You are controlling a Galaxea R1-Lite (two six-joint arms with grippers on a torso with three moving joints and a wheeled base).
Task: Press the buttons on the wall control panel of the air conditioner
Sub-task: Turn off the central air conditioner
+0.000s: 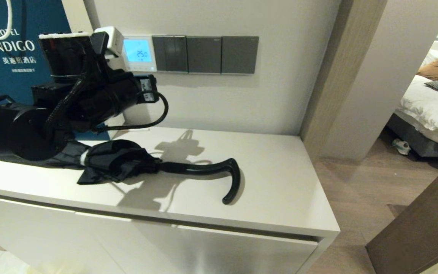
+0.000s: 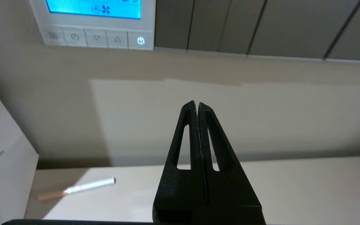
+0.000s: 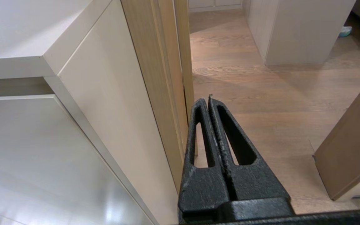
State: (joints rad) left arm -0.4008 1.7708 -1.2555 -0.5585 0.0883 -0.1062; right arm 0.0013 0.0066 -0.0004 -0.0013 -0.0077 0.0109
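Note:
The air conditioner's wall control panel (image 1: 140,53) is a white square on the wall with a lit light blue screen showing 25.0. The buttons (image 1: 141,68) run along its lower edge. In the left wrist view the panel (image 2: 148,18) is close, and the buttons (image 2: 95,38) show faint marks, with the power one (image 2: 140,40) lit. My left gripper (image 2: 197,103) is shut and empty. It points at bare wall below and to the right of the buttons, apart from them, and shows in the head view (image 1: 151,85). My right gripper (image 3: 209,99) is shut and parked low beside the cabinet's side.
Dark grey switch plates (image 1: 203,54) adjoin the panel on its right. A folded black umbrella (image 1: 127,161) with a hooked handle lies on the white cabinet top (image 1: 280,182). A blue hotel bag (image 1: 13,49) stands at the left. A thin white stick (image 2: 80,188) lies by the wall.

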